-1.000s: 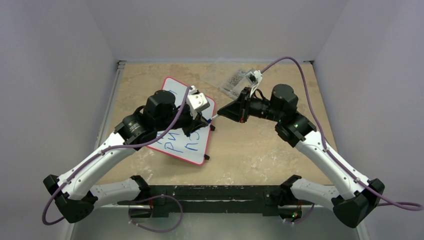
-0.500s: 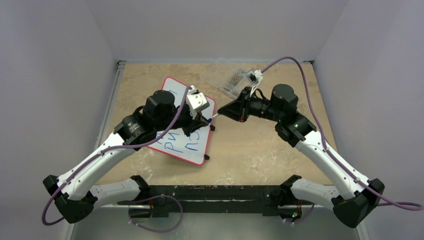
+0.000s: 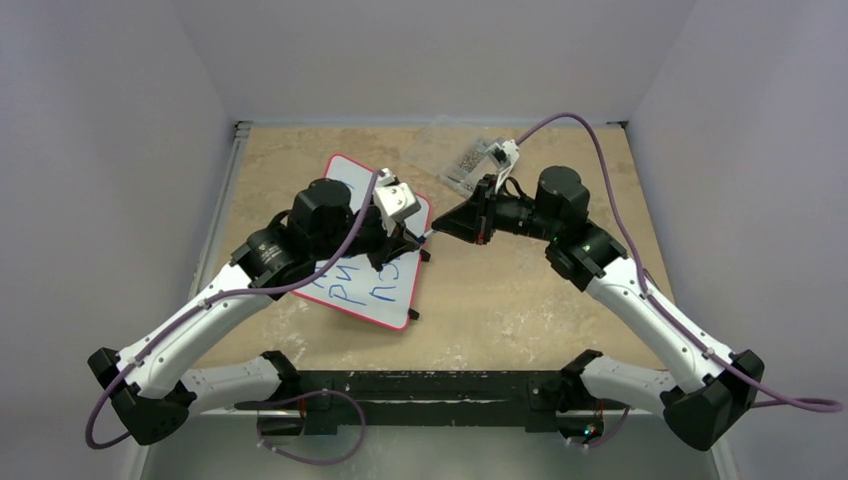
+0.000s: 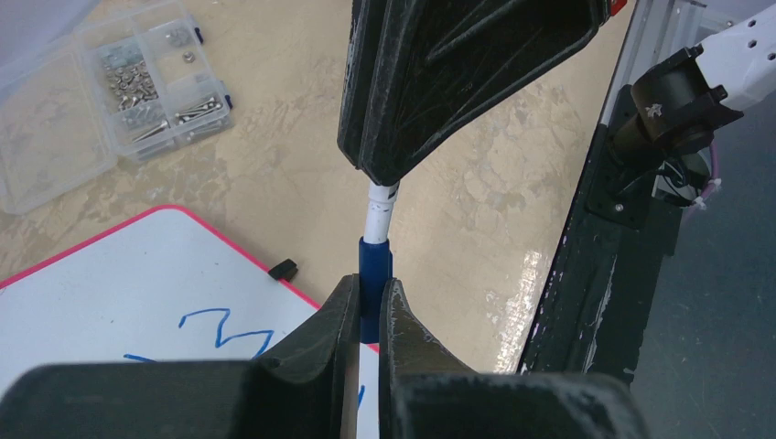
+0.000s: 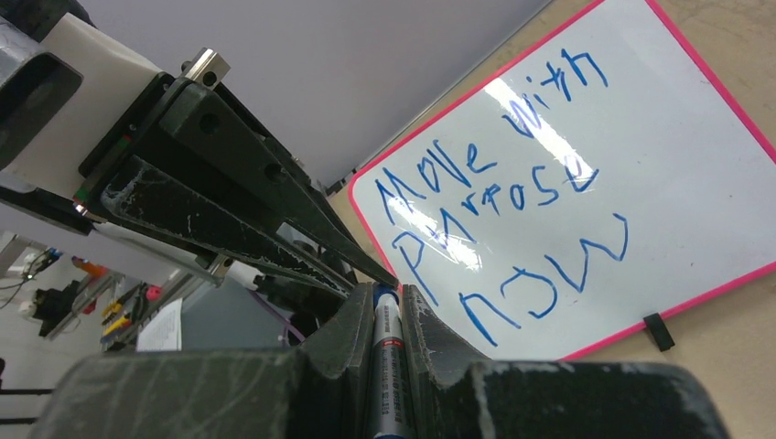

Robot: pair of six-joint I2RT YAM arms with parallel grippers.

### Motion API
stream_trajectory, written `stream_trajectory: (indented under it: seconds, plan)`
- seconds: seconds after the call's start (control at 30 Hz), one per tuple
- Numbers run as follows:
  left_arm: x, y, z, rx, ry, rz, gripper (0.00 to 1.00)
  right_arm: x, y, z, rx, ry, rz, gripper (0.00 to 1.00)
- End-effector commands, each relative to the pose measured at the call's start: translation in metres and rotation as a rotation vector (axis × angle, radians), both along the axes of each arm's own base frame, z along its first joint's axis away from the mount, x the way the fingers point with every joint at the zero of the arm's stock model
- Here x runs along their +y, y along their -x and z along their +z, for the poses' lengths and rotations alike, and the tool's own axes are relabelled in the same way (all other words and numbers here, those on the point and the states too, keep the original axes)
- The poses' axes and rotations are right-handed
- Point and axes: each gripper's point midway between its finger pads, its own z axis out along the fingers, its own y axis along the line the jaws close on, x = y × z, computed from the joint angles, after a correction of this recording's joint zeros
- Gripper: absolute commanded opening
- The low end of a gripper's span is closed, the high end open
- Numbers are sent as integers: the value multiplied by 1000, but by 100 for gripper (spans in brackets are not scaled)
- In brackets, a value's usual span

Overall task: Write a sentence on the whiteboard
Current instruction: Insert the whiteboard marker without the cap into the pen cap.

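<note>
Right gripper (image 5: 389, 300) nudged left, clamped on marker (image 4: 378, 212) barrel. Left gripper (image 4: 368, 294) pinches blue cap (image 4: 374, 265). Whiteboard (image 3: 392, 300) flat under left arm, sentence (image 5: 499, 206) reads "Move with purpose now". Clear compartment box (image 4: 172, 139) at far table edge holds screws (image 4: 125, 82).

the left arm (image 3: 300, 240) hides most of the sentence (image 3: 362, 291) (top view).

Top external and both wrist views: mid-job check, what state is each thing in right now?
whiteboard: flat on the table, written on.
sentence: three blue lines, reads "Move with Purpose now".
marker: held in the air between both grippers; whether the cap is fully seated cannot be told.
left gripper: shut on the marker's blue cap end.
right gripper: shut on the marker's barrel.
screw box: lid appears open, screws inside.
</note>
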Motion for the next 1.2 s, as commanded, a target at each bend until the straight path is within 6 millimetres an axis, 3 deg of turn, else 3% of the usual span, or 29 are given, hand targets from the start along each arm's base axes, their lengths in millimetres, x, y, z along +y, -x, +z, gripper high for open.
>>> stream_trajectory:
  seconds: [0.0, 0.4, 0.77, 0.97, 1.17]
  plan:
    - [-11, -3, 21, -15, 72, -20, 0, 6, 4, 3, -9, -28, 41, 0]
    - [-22, -9, 25, -2, 88, -36, 0, 23, 11, -23, 42, 24, 107, 0]
    - [-37, 20, 39, 20, 131, -232, 0, 28, 35, -33, -8, 71, 303, 0]
    - [-42, -2, 42, 10, 152, -136, 0, 31, 30, -43, 44, 74, 275, 0]
    - [-51, -22, 58, -26, 224, -64, 0, 35, 21, -59, 184, 85, 180, 0]
